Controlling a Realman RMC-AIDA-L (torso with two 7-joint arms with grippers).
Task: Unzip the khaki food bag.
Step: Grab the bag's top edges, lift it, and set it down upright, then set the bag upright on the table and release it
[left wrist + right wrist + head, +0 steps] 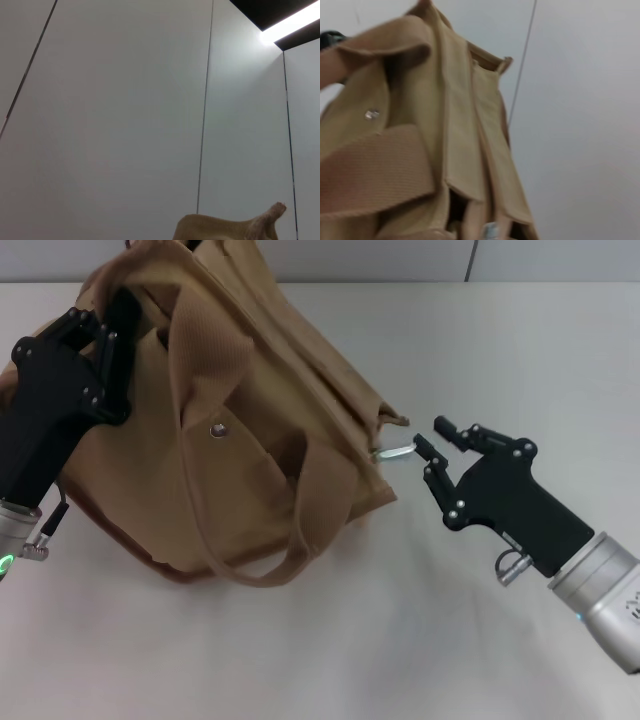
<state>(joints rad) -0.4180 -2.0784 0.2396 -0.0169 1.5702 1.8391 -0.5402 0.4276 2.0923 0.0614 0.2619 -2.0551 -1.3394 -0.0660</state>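
Note:
The khaki food bag point(250, 430) lies tilted on the white table point(330, 640), with its front pocket's metal snap point(218, 429) facing up and one wide handle point(300, 540) drooping forward. Its silver zipper pull point(395, 452) sticks out at the bag's right end. My right gripper point(432, 437) is open, and its lower fingertip is right at the tip of the pull. My left gripper point(108, 335) is shut on the bag's upper left end. The right wrist view shows the bag's top point(465, 130) and the pull point(490, 230) close up.
A grey wall point(450, 258) runs behind the table's back edge. The left wrist view shows wall panels, a ceiling light point(292, 22) and a bit of tan fabric point(230, 227).

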